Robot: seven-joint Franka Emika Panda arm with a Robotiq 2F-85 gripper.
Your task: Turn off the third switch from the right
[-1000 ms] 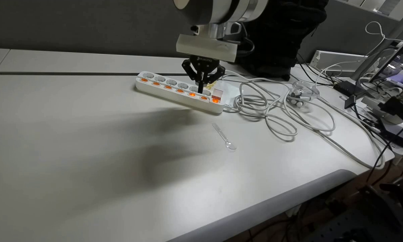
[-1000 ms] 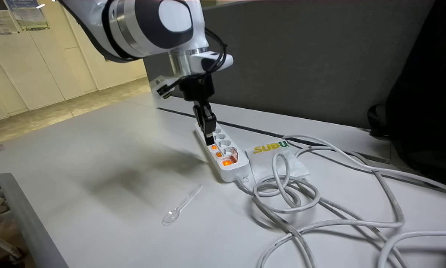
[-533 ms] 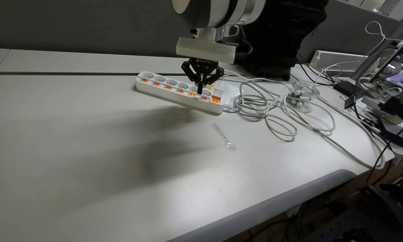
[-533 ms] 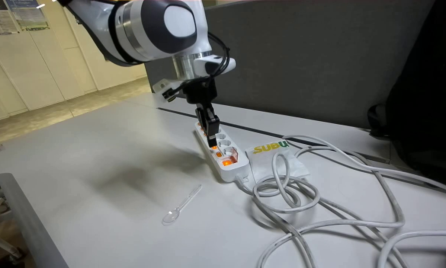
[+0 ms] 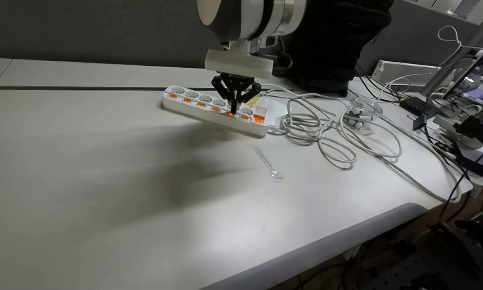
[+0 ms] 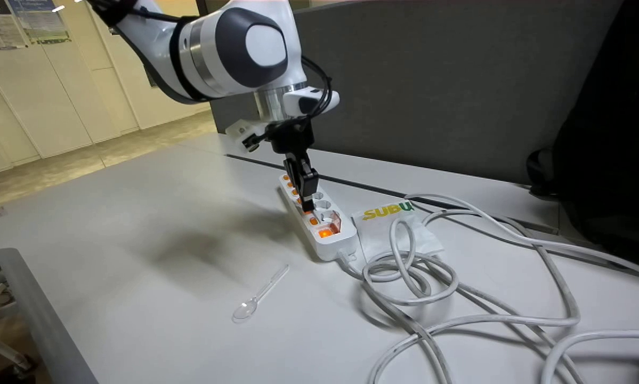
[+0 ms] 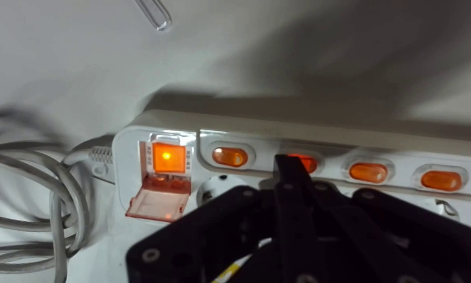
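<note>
red-orange third switch, orange other switches, white strip, black gripper, yellow and green letters on white paper

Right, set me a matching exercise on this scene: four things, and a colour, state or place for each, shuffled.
1. Spoon
2. Claw
3. Flap
4. Cord

A. reddish and open
B. lying in loops
C. clear and colourless
D. shut, close by the third switch from the cord end

Pairs: 1-C; 2-D; 3-A; 4-B
</note>
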